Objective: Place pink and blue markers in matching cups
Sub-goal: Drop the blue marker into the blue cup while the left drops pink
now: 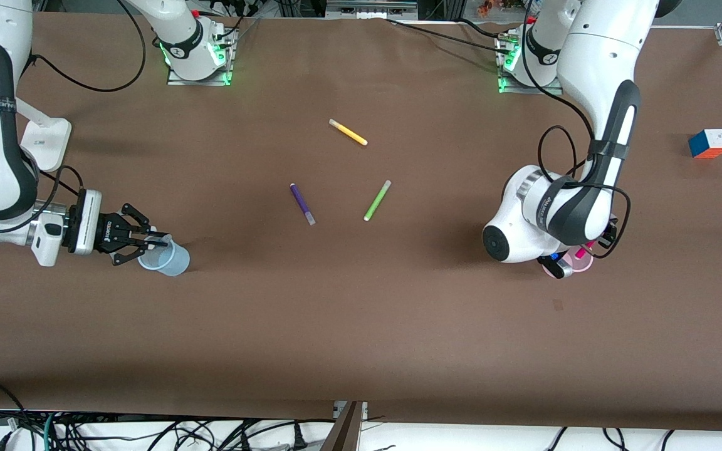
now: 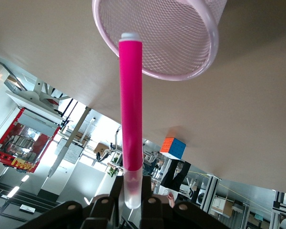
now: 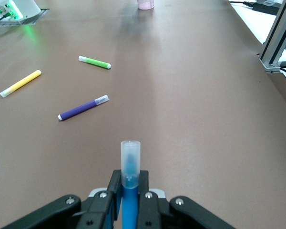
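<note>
My right gripper (image 1: 148,241) is shut on the blue marker (image 3: 130,202), with the marker's pale cap (image 3: 130,160) sticking out past the fingertips. It holds the marker at the rim of the pale blue cup (image 1: 167,258), toward the right arm's end of the table. The right wrist view (image 3: 130,183) does not show that cup. My left gripper (image 2: 132,191) is shut on the pale cap end of the pink marker (image 2: 131,105). The marker's other end is over the opening of the pale pink cup (image 2: 157,38). In the front view the left wrist hides most of the pink cup (image 1: 566,265) and pink marker (image 1: 581,252).
A purple marker (image 1: 302,203), a lime-green marker (image 1: 377,200) and a yellow marker (image 1: 348,132) lie on the brown table mid-way between the arms. A colour cube (image 1: 709,143) sits toward the left arm's end. A white object (image 1: 44,143) lies by the right arm.
</note>
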Motion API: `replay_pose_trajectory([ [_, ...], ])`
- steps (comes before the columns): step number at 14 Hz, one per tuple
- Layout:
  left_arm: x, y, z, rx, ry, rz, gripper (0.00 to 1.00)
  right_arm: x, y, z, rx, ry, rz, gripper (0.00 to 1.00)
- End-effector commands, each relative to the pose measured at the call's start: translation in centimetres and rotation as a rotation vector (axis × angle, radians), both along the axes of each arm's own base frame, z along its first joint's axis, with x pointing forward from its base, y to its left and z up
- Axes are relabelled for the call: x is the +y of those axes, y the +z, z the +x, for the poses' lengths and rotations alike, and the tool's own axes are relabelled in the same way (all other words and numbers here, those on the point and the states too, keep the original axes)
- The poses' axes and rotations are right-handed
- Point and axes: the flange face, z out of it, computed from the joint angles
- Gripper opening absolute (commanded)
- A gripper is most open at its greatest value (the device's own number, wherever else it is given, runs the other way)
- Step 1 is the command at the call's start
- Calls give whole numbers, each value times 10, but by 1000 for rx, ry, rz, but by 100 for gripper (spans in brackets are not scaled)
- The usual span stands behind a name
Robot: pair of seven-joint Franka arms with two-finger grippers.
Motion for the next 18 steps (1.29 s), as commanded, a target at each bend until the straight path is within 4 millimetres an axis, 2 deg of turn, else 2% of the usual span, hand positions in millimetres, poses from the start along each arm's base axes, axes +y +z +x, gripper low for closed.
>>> replay_pose_trajectory([
  [1,1,6,8,1,-10,-4,100,-13,-9,4,3,-14,47,6],
  [3,1,8,9,-5,-8,-7,100,-14,-10,4,6,-24,65,6],
  [5,-2,20,14,-32,13,-42,100,-21,-21,3,22,-47,82,8],
  [6,0,30,20,-54,67,-102,100,-22,-24,3,24,-50,84,11],
  [7,6,42,27,-79,137,-180,100,-21,-22,4,21,-49,83,20],
  [8,17,57,31,-97,213,-260,100,-22,-20,6,18,-51,83,37],
  [10,32,89,33,-140,332,-402,100,-21,-25,7,27,-58,85,83],
  [11,46,106,33,-179,411,-464,100,-21,-25,8,25,-63,95,100],
  [13,50,141,28,-281,586,-561,100,-20,-17,13,17,-80,106,100],
  [16,30,188,19,-439,769,-590,100,-21,1,22,93,-145,89,100],
  [18,37,227,12,-502,785,-625,100,-21,16,29,176,-208,43,100],
])
